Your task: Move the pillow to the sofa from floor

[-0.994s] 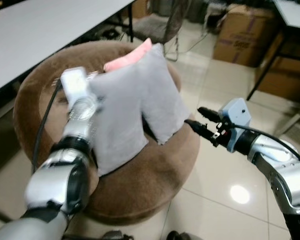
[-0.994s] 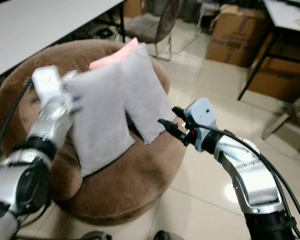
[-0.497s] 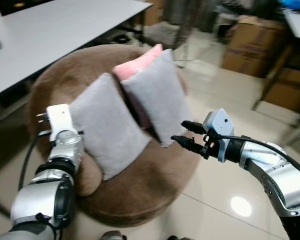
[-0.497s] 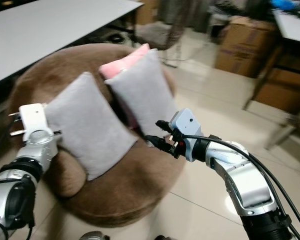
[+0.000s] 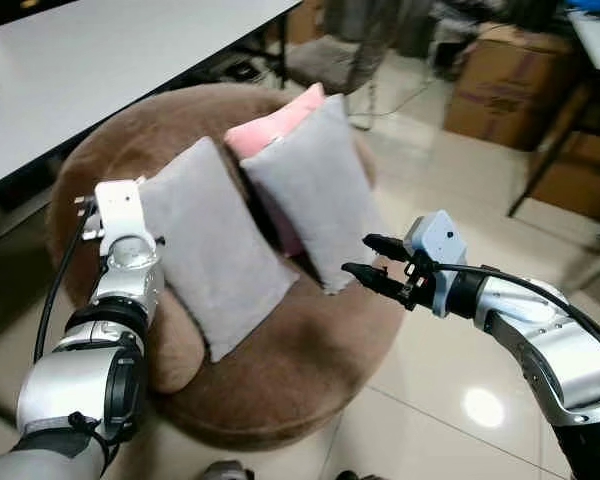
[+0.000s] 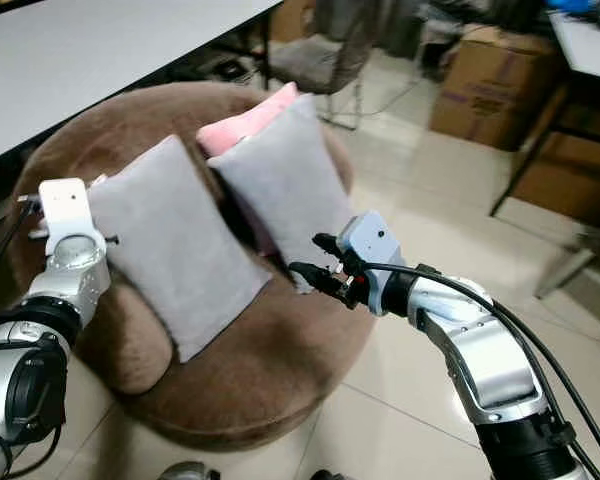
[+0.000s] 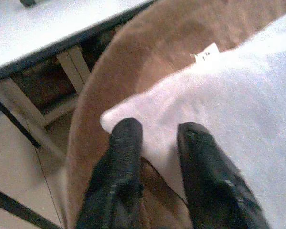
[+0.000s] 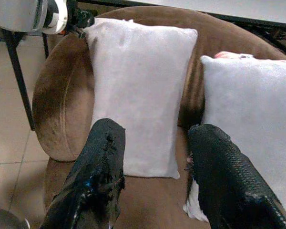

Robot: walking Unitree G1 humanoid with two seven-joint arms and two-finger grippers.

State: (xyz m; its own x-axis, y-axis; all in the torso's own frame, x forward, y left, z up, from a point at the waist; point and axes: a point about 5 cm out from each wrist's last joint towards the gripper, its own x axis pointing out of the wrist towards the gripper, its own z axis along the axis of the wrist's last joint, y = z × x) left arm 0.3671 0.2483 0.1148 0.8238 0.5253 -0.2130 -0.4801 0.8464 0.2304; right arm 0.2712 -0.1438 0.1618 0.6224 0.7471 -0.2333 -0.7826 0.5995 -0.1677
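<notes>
A round brown fuzzy sofa (image 5: 280, 380) sits on a shiny tiled floor (image 5: 450, 340). Two soft grey square pillows lie on it, side by side. The grey pillow on the robot's left (image 5: 215, 260) leans back against the sofa's rounded edge. The grey pillow on the robot's right (image 5: 315, 195) leans next to it, with a pink pillow (image 5: 270, 115) peeking out behind its top. There is a dark gap between the two grey pillows. The left gripper (image 7: 157, 138) is up at the outer top corner of the left grey pillow. Its two black fingers (image 7: 124, 143) are a little way apart, with the corner of the pillow lying right at their tips, but it is not clear if they pinch it. A small white tag (image 7: 206, 52) sticks out of that pillow's edge. The right gripper (image 5: 372, 262) hangs just in front of the lower corner of the right grey pillow, above the sofa seat. Its fingers (image 8: 105, 157) are spread wide and hold nothing. A long white table (image 5: 90, 70) stands beside the sofa. Brown cardboard boxes (image 5: 500, 75) sit on the floor farther back.
</notes>
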